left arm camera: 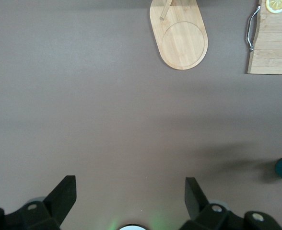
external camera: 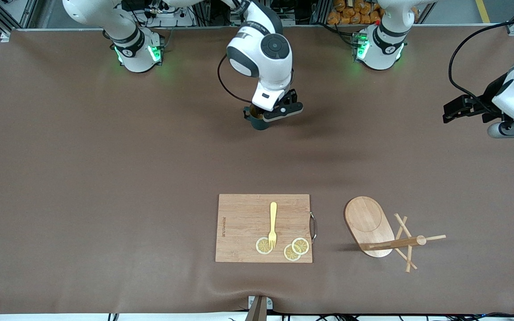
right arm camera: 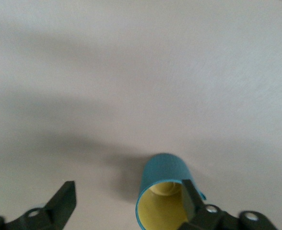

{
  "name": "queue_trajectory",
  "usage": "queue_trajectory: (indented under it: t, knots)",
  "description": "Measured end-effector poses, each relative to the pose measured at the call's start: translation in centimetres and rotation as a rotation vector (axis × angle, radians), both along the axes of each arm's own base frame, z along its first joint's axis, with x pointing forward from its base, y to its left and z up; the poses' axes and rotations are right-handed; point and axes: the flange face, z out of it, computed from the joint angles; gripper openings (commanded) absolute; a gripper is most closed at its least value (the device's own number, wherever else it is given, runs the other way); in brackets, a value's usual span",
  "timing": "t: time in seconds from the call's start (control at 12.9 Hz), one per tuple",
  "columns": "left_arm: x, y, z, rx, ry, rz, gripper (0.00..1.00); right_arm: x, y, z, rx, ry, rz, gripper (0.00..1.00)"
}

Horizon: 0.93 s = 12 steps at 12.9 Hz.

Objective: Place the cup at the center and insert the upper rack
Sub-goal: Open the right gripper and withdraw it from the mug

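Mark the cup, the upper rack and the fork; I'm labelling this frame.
cup (right arm camera: pixel 164 173), right wrist view, ribbed outer wall.
upper rack (external camera: pixel 364 216), front view, oval base.
fork (external camera: pixel 273 218), front view, handle.

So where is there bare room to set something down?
The widest bare stretch lies between the teal cup, at the right end effector, and the cutting board. The table's right-arm end is bare too. Crowded: the strip nearest the front camera, with that board, fork, lemon slices and the mug tree. The left end effector waits over the left-arm end.
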Motion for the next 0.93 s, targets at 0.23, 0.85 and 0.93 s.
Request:
queue_trajectory:
  t: [0.23,0.85,0.93]
  knots:
    - [0.0,0.1,0.2,0.000,-0.003,0.001,1.00,4.6,-5.1,6.5,-0.016,0.005,-0.091,1.00]
    - [-0.3,0.0,0.1,0.004,0.013,0.022,1.00,15.6,-30.1,24.3,-0.057,0.033,-0.260,1.00]
    - [-0.3,-0.1,0.2,0.004,0.012,0.024,1.00,16.8,-33.7,24.6,-0.060,0.040,-0.281,1.00]
